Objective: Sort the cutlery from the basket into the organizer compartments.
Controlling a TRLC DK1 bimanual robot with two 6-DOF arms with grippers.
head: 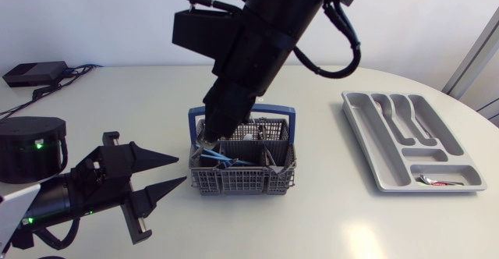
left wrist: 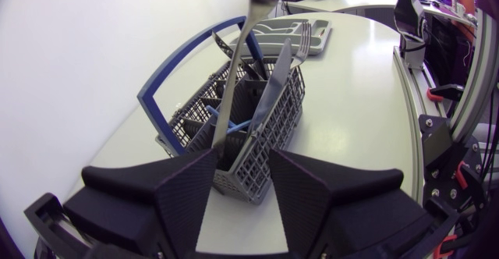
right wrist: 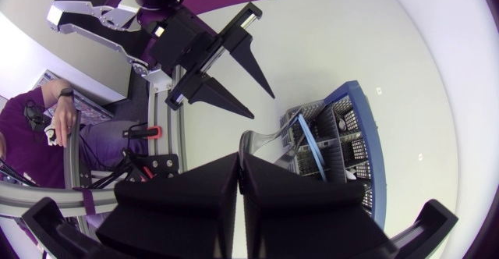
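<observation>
The grey wire basket (head: 269, 182) with a blue handle stands mid-table, holding several pieces of cutlery. My right gripper (head: 209, 140) is above its left side, shut on a silver cutlery piece (left wrist: 238, 64) that stands steeply up out of the basket (left wrist: 257, 161). In the right wrist view the shut fingers (right wrist: 238, 156) pinch that silver piece (right wrist: 261, 143) beside the basket (right wrist: 366, 126). My left gripper (head: 181, 170) hovers open and holding nothing to the left of the basket, its fingers (left wrist: 243, 161) pointing at it. The grey organizer (head: 374, 146) lies at the right.
A knife (left wrist: 273, 95) and a fork (left wrist: 300, 37) lean in the basket. A small silver and red item (head: 433, 182) lies in the organizer's nearest compartment. A black box (head: 35, 73) with cables sits at the back left.
</observation>
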